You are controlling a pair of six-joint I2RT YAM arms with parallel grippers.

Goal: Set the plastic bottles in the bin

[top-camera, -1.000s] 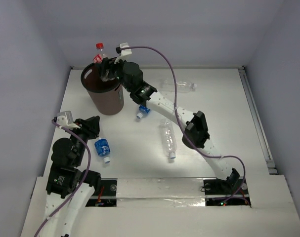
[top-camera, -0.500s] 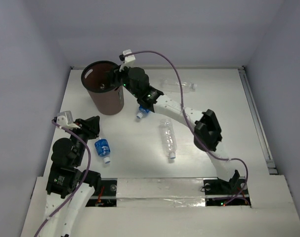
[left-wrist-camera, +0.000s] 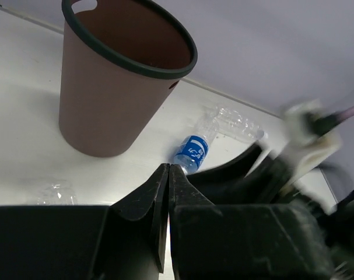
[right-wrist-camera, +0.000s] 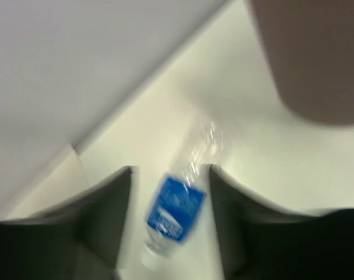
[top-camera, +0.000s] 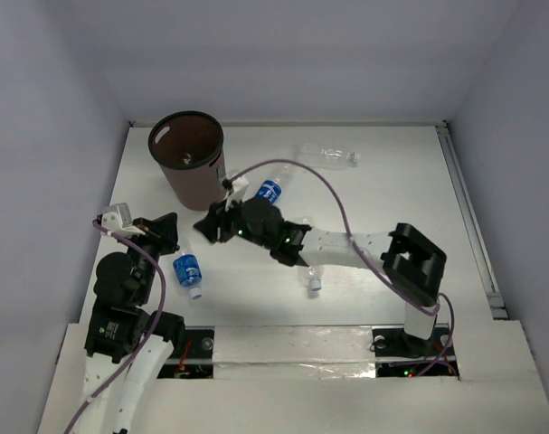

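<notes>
The bin (top-camera: pixel 202 185) is a brown tapered bucket with a black rim, standing at the back left; something small lies inside it. A blue-labelled bottle (top-camera: pixel 187 269) lies near my left gripper (top-camera: pixel 165 233), which is shut on nothing. My right gripper (top-camera: pixel 206 226) hovers open just behind that bottle. In the right wrist view the bottle (right-wrist-camera: pixel 175 213) shows blurred on the table between the fingers (right-wrist-camera: pixel 107 216), untouched. A second blue-labelled bottle (top-camera: pixel 269 192) lies right of the bin. One clear bottle (top-camera: pixel 326 155) lies at the back. Another (top-camera: pixel 314 282) is mostly hidden under the right arm.
In the left wrist view the bin (left-wrist-camera: pixel 107 105) stands ahead to the left, beyond my shut left gripper (left-wrist-camera: pixel 168 166), with the blue-labelled bottle (left-wrist-camera: pixel 191 153) and the clear bottle (left-wrist-camera: pixel 235 122) behind. The right arm fills the right side. A raised white ledge (top-camera: pixel 301 348) borders the near edge.
The right arm held a red-capped bottle over the bin, which is gone from its jaws; it swung back and down towards the near-left bottle. My left gripper's jaws have shut.
</notes>
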